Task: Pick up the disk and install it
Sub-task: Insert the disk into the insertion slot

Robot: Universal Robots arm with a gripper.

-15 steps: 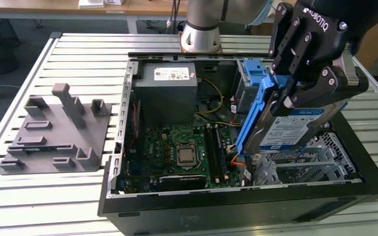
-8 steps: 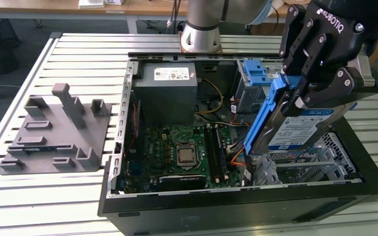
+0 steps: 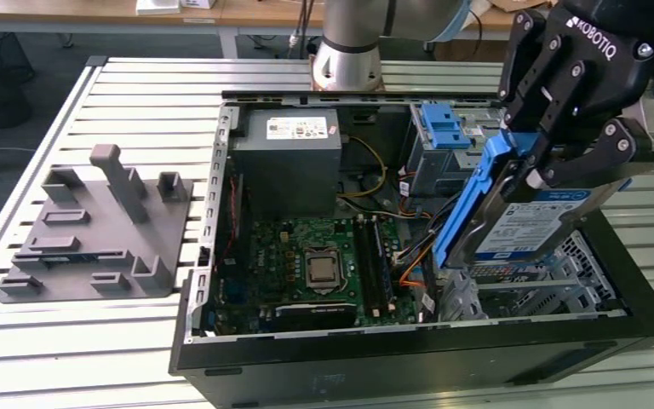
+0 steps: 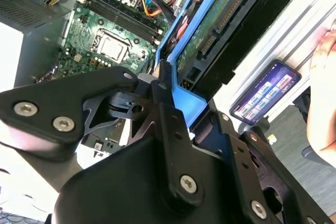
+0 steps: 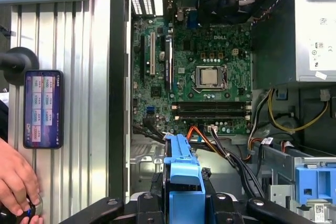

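Exterior view: one black tool, at two o'clock, is clamped shut on one disk, gripping its blue-framed upper end. The disk hangs tilted just beneath the tool, above the four o'clock corner of one open computer case. One grey moulded block sits on the slatted table at nine o'clock.

Second wrist view: the disk shows its green underside, its blue frame pinched in the tool. One phone lies nearby.

First wrist view: the disk juts from the tool over the case. One hand rests beside the phone.
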